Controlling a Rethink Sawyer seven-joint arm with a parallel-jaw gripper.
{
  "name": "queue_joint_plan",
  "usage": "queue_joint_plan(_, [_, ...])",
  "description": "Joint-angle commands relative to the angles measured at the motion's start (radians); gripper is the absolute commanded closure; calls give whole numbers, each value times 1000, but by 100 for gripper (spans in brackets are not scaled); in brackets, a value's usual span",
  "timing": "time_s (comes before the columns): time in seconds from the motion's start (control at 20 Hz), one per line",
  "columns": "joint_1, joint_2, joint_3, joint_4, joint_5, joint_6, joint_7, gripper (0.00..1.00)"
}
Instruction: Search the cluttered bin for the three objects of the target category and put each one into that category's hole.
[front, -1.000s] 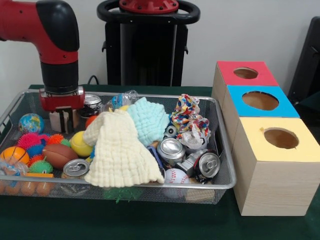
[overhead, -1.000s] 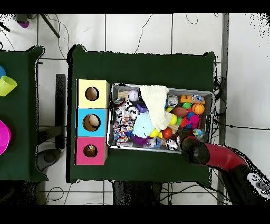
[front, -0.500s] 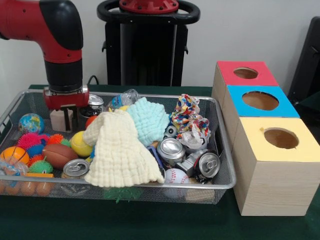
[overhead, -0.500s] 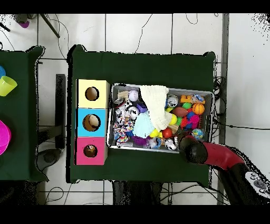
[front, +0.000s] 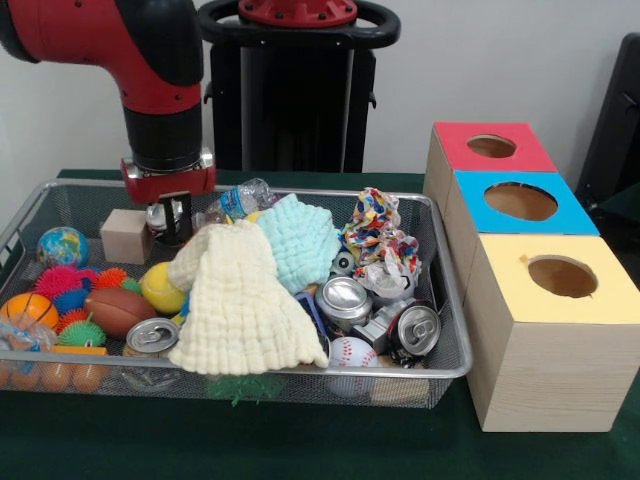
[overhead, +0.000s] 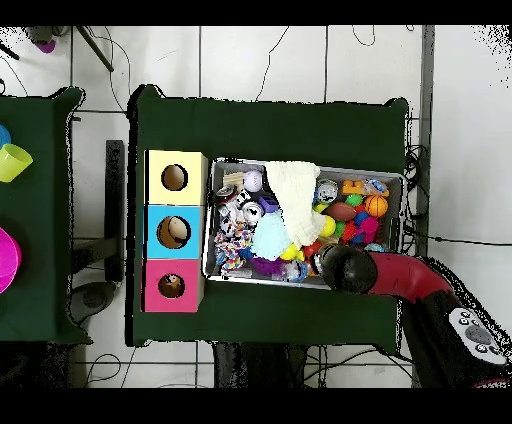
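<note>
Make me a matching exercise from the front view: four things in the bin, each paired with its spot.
Things:
1. wooden block
2. baseball
3. globe ball
4. blue cloth

Places:
A. at the near rim of the bin, in front of the crushed cans
B. in the middle, behind the yellow cloth
C. at the left edge, above the pink spiky ball
D. at the back left, just left of the gripper

Pairs: 1-D, 2-A, 3-C, 4-B
</note>
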Motion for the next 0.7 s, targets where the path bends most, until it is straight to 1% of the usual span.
queue_joint_plan(0.05, [18, 24, 122, -123, 54, 138, -32, 100])
queue_joint_plan(0.15, [5, 34, 143, -136, 44, 145, -71, 100])
queue_joint_plan(0.2, [-21, 39, 172, -127, 39, 120, -80, 0])
queue_joint_plan(0.55, [0, 60, 166, -171, 49, 196, -70, 0])
queue_joint_plan(0.7, [5, 62, 167, -185, 49, 208, -67, 0])
